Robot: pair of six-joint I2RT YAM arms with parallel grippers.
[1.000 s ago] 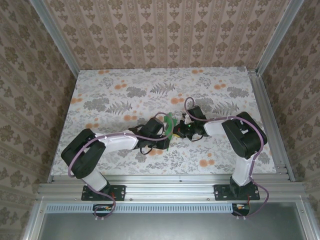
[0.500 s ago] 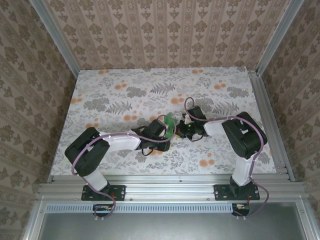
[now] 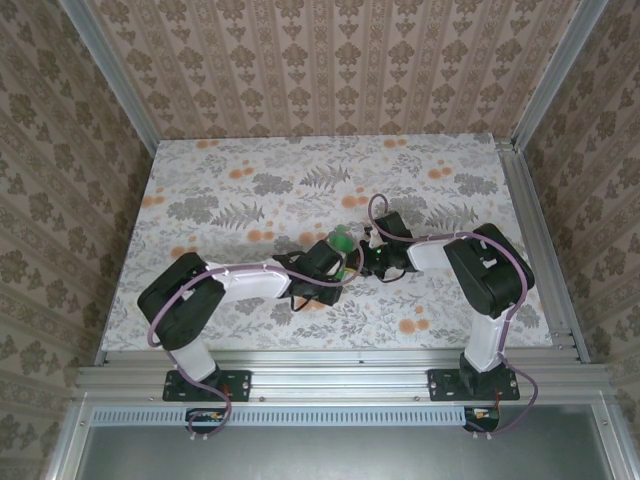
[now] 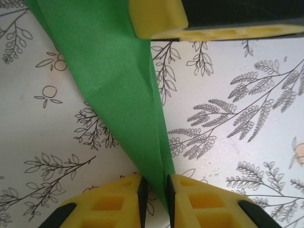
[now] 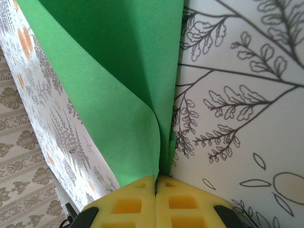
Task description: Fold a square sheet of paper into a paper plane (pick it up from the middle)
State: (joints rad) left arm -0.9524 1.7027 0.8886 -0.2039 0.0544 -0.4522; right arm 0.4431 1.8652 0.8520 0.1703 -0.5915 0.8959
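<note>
The paper plane sits at frame centre, between both claws; left gripper clamps its lower tip; right gripper pinches its folded edge, jaws together, above the tabletop.

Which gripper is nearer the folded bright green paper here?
Neither: both grip it. The left gripper pinches a narrow end of the folded bright green paper between its yellow fingers; the right gripper is clamped shut on a folded edge. In the top view they meet mid-table.
</note>
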